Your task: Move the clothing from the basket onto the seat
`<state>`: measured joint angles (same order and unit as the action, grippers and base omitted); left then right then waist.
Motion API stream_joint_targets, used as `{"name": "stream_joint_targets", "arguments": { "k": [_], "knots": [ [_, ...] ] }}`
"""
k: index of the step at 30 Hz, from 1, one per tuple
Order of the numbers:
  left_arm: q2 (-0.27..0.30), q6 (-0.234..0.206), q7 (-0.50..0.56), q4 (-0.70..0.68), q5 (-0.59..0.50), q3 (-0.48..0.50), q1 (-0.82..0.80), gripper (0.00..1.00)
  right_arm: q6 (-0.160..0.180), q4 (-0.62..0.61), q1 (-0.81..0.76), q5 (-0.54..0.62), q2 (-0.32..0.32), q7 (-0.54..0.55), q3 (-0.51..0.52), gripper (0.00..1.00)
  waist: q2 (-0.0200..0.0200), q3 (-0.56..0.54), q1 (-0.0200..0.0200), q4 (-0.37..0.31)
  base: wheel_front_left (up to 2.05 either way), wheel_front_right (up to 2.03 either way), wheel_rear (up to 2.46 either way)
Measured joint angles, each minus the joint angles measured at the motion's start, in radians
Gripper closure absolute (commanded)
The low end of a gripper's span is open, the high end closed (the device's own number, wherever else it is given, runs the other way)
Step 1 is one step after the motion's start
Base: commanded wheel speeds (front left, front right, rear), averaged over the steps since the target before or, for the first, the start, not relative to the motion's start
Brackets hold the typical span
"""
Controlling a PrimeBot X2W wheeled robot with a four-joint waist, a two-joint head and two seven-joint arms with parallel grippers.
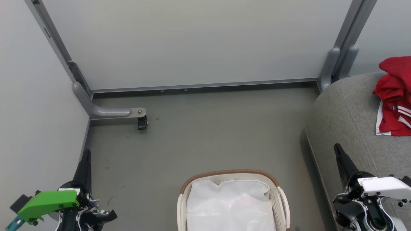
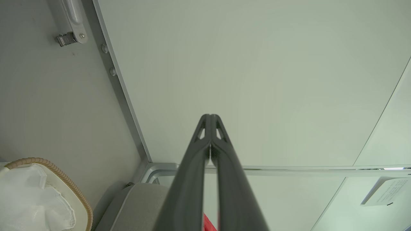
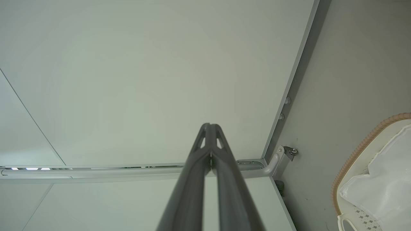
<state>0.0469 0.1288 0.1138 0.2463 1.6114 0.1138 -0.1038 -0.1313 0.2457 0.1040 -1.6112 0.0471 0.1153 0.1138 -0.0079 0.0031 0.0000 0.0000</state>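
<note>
Red clothing (image 1: 395, 96) with white stripes lies bunched on the grey seat (image 1: 346, 112) at the right edge of the head view. The white basket (image 1: 278, 195) with a brown rim stands on the floor at bottom centre, holding a plain white liner (image 1: 229, 205). My left gripper (image 1: 86, 154) sits at the lower left, shut and empty, fingers pointing up beside the left wall. My right gripper (image 1: 337, 148) is shut and empty over the seat's front edge. In the left wrist view the shut gripper (image 2: 210, 117) points at a pale panel, with the basket (image 2: 64, 183) at lower left.
Grey partition panels (image 1: 192, 41) wall in the floor at back and left. A metal foot with a caster (image 1: 142, 122) juts out from the back-left corner. Open grey floor (image 1: 208, 138) lies between the basket and the back panel.
</note>
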Motion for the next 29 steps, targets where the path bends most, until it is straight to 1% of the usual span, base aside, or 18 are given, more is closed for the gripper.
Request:
{"name": "stream_joint_targets", "arguments": {
  "k": [29],
  "knots": [
    [0.000,0.000,0.000,0.000,0.000,0.000,0.000,1.00,0.000,0.000,0.000,0.000,0.000,0.000,0.000,1.00,0.0000,0.000,0.0000,0.000,0.00,0.00,0.00]
  ]
}}
